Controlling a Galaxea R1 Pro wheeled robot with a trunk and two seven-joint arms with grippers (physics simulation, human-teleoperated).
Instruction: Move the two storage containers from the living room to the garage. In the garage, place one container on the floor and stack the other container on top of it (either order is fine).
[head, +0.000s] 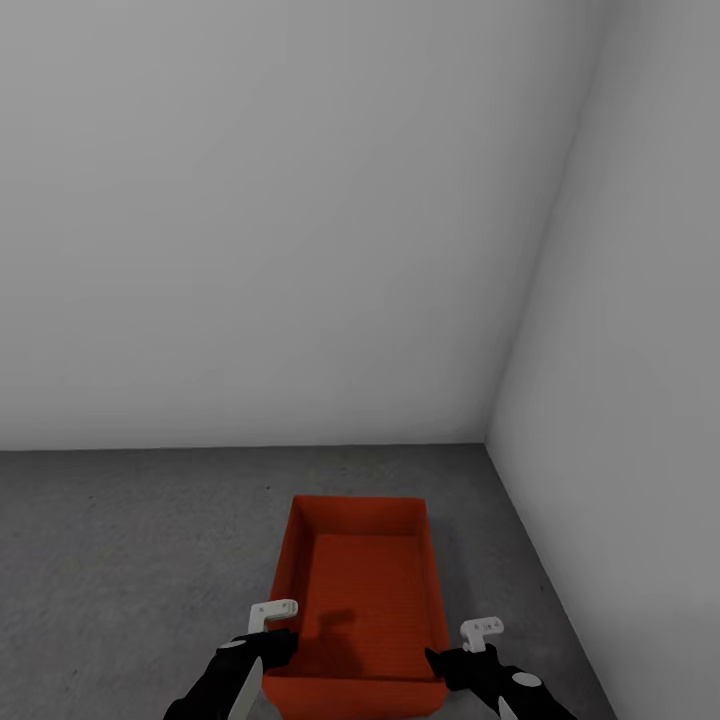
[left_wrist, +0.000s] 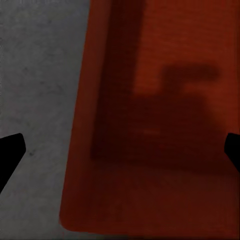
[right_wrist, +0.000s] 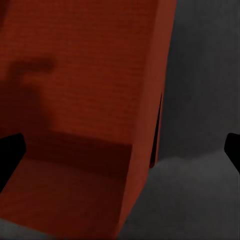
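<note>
Head view: a single orange-red storage container (head: 360, 600), open-topped and empty, sits on the dark grey speckled floor (head: 130, 560) of the garage, near the corner where the pale grey back wall (head: 280, 220) meets the right-hand wall (head: 640, 380). Its long axis runs away from the robot; its far end is well short of the back wall, and its right side lies near the right-hand wall without touching it.

The left gripper (head: 262, 640) is at the container's near left corner, against the left side wall's rim; the right gripper (head: 462, 655) is at the near right corner, against the right side wall's rim. Each black gripper carries a small white bracket on top.

Left wrist view: the container's side wall (left_wrist: 82, 150) runs between the two dark fingers (left_wrist: 10, 155) at the picture's edges, grey floor to one side and the ribbed red interior, with a cast shadow, to the other. The fingers stand wide apart, not closed on the wall.

Right wrist view: the opposite side wall (right_wrist: 145, 130) likewise lies between the spread fingers (right_wrist: 10, 155), red interior on one side and floor on the other; these fingers are also parted and clamp nothing.
</note>
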